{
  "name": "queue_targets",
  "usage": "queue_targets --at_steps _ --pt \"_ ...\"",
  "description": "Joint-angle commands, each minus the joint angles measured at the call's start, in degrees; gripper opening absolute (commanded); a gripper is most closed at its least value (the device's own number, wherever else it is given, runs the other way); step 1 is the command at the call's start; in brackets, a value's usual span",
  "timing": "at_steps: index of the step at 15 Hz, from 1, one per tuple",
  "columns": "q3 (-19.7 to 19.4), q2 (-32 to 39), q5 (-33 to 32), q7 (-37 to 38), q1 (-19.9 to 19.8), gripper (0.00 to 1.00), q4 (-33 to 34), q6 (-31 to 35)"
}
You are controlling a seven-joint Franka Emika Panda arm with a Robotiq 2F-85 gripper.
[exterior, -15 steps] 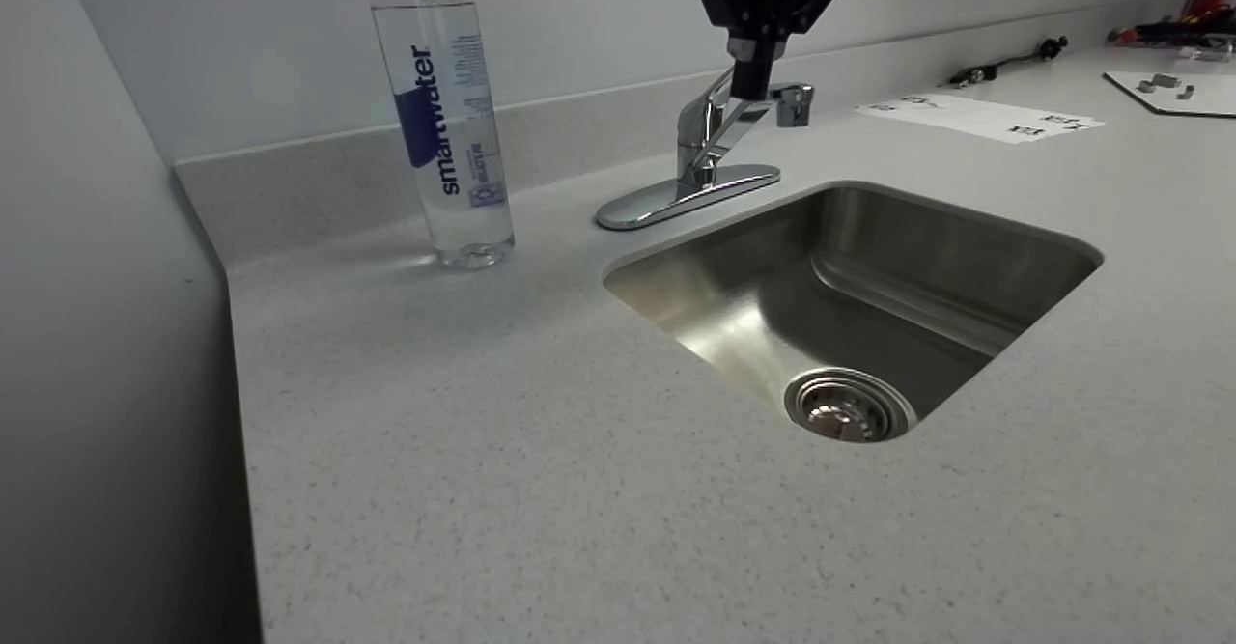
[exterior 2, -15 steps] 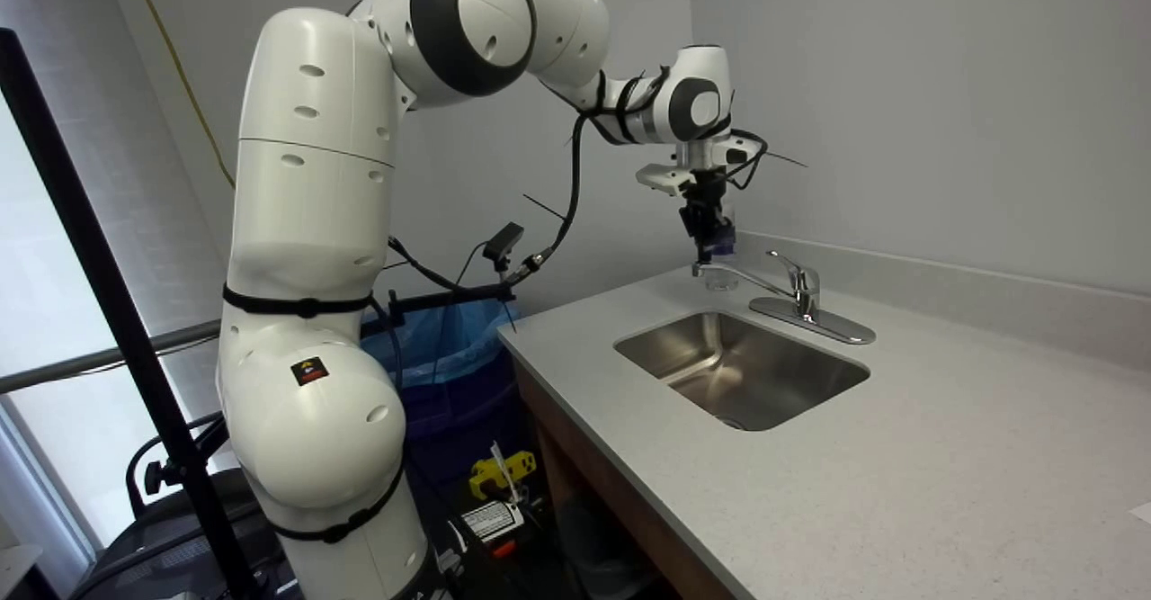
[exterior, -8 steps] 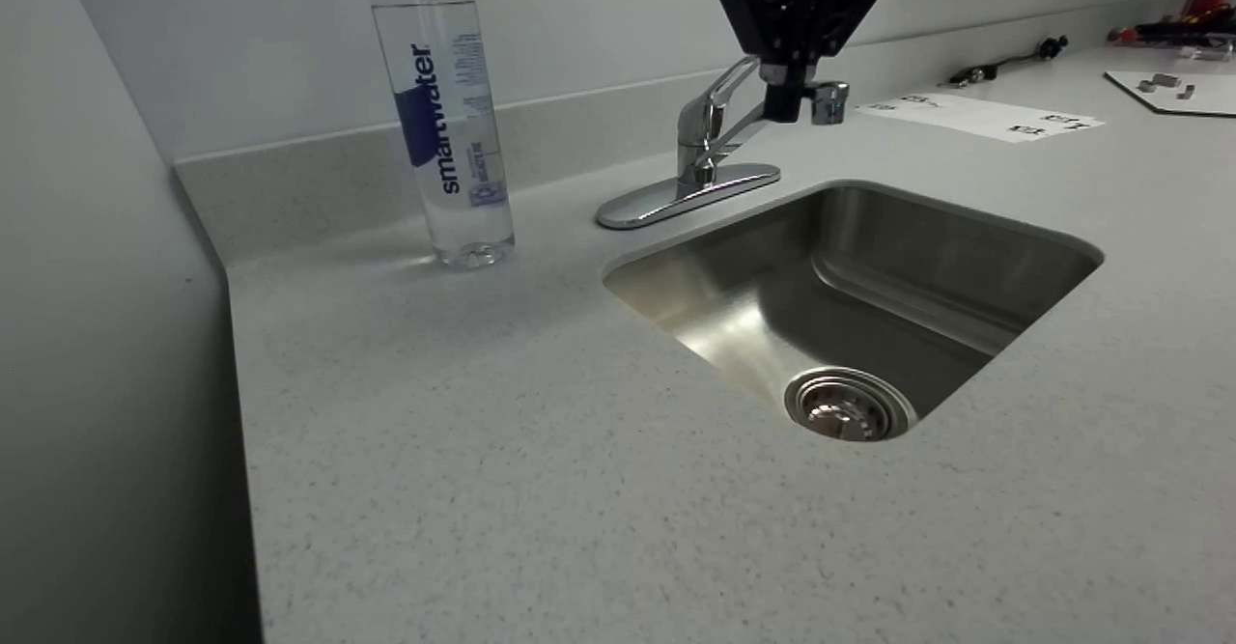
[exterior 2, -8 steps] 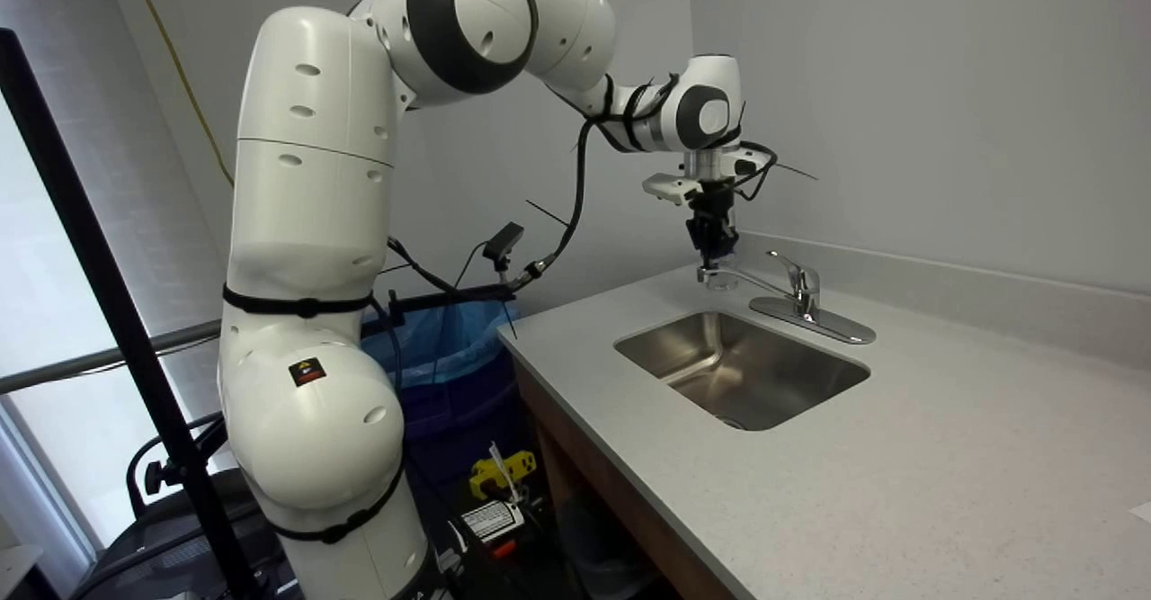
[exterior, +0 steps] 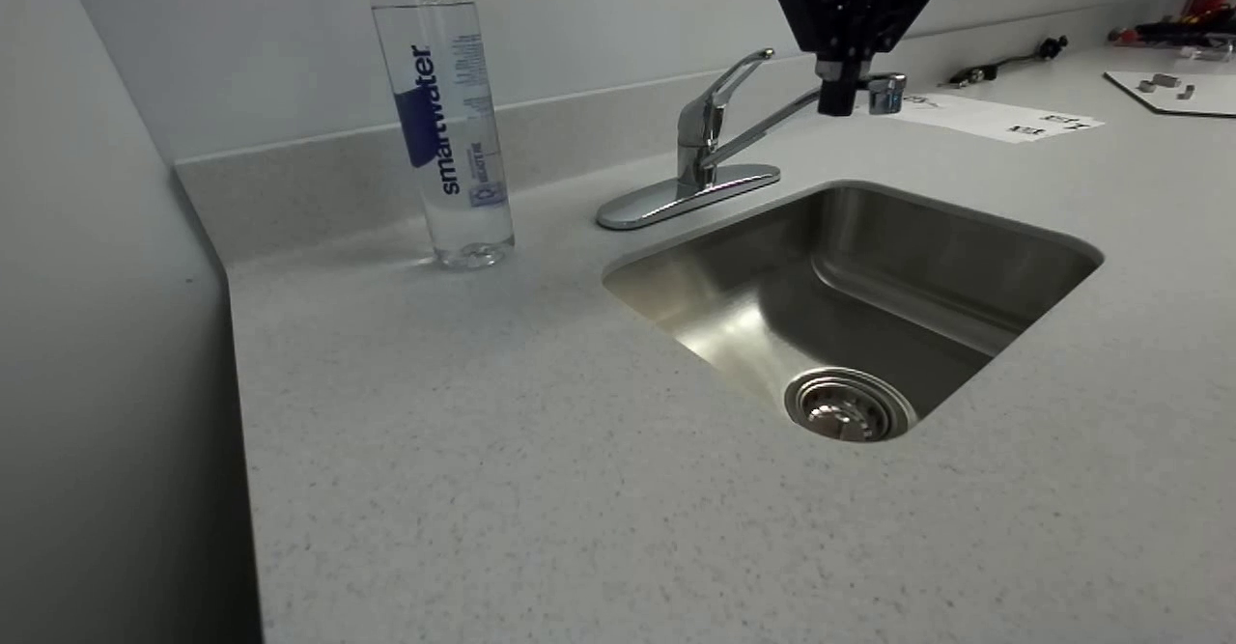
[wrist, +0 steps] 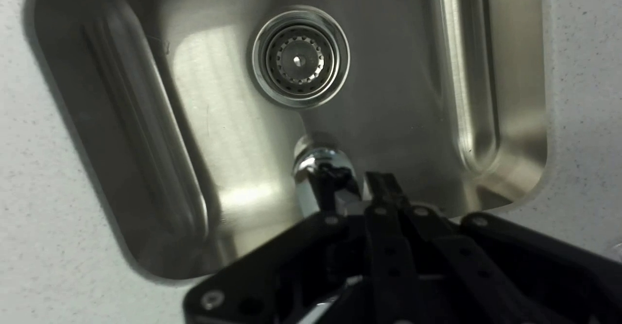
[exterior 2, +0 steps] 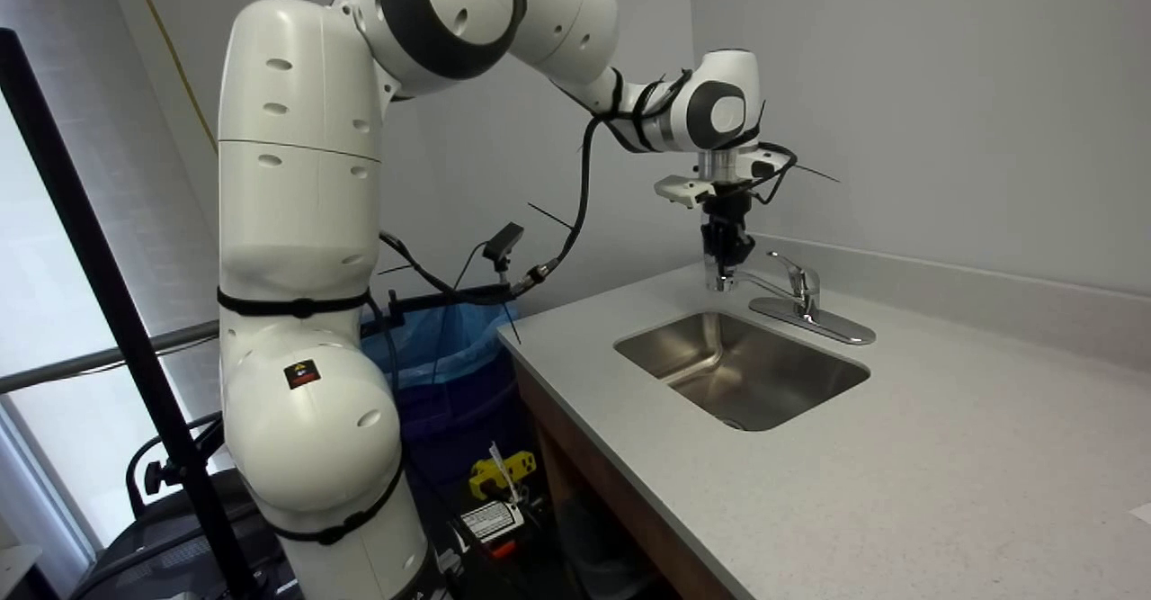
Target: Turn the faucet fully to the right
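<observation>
The chrome faucet (exterior: 695, 132) stands behind the sink, and it also shows in an exterior view (exterior 2: 805, 287). Its slim spout (exterior: 768, 128) swings out over the sink's far side in that view, and its lever handle points up. My gripper (exterior: 838, 98) is shut with nothing between its fingers and points down beside the spout near its end. In the wrist view the closed fingertips (wrist: 384, 183) are just right of the chrome spout head (wrist: 311, 161). Contact with the spout is hard to make out. The gripper also shows in an exterior view (exterior 2: 725, 263), above the spout end.
A steel sink (exterior: 908, 229) with a drain (wrist: 300, 60) is set in the speckled counter (exterior: 463, 470). A clear water bottle (exterior: 439, 123) stands beside the faucet, near the wall. A white paper (exterior: 985, 121) and a white board (exterior: 1197, 94) lie farther along the counter.
The gripper and the spout end have moved together to the right in both exterior views. The faucet's base, its handle and the bottle have stayed in place.
</observation>
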Motion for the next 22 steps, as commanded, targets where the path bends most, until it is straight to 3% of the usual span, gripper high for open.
queue_targets --at_steps 1,11,22 --pt "-1.3 -1.7 -0.1 -1.2 -1.8 0.00 -4.0 0.1" --pt "-3.2 0.1 0.0 -1.3 -4.2 0.00 -1.8 -0.2" --pt "-6.3 5.5 -1.9 0.8 -5.4 0.00 5.6 2.5"
